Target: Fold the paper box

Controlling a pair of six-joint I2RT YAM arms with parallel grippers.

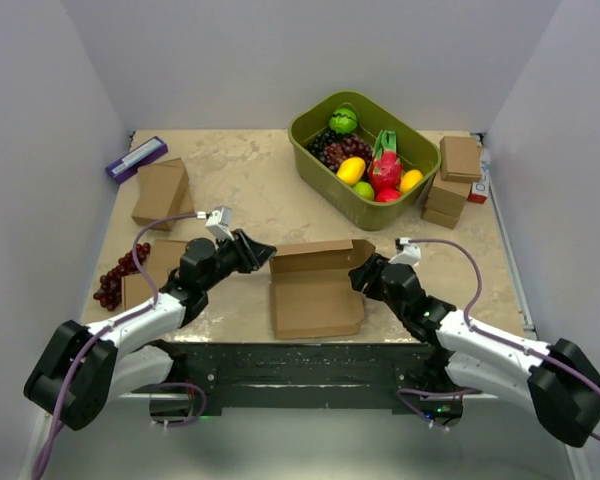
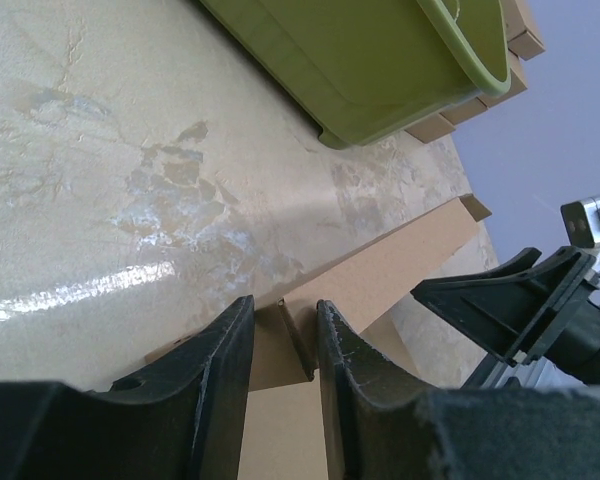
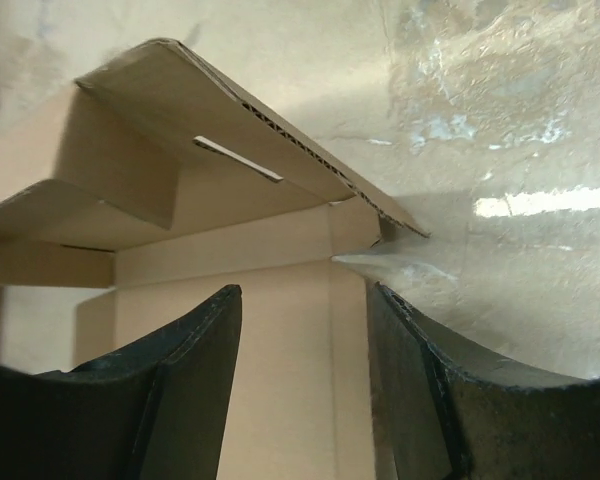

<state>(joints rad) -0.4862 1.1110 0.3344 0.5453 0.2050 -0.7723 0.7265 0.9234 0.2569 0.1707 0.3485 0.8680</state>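
Brown, thin cardboard forms the paper box (image 1: 315, 285), which lies half-shaped at the middle of the tabletop's (image 1: 250, 185) near edge. Its base is flat, and its back wall and a flap are raised along the far side. A narrow slot (image 3: 237, 158) is cut in the raised flap.

We see the left gripper (image 1: 261, 250) at the box's far-left corner. Its wrist camera shows its fingers (image 2: 225, 360) closing around a small upright corner flap. The right gripper (image 1: 361, 272) sits at the far-right corner, released. One finger (image 3: 195, 345) is over the base and the other is over the table just beside the box's edge.

An olive-green tub (image 1: 350, 205) of fruit stands toward the far-right corner. Small cardboard boxes (image 1: 458, 160) are stacked at the right edge beside a red-and-white carton (image 1: 477, 188), whose lettering is too small for us to read. A purple-and-white packet (image 1: 135, 158) lies at the far-left corner, its print also illegible. Two more cardboard boxes (image 1: 162, 192) and dark grapes (image 1: 115, 280) sit along the left edge.
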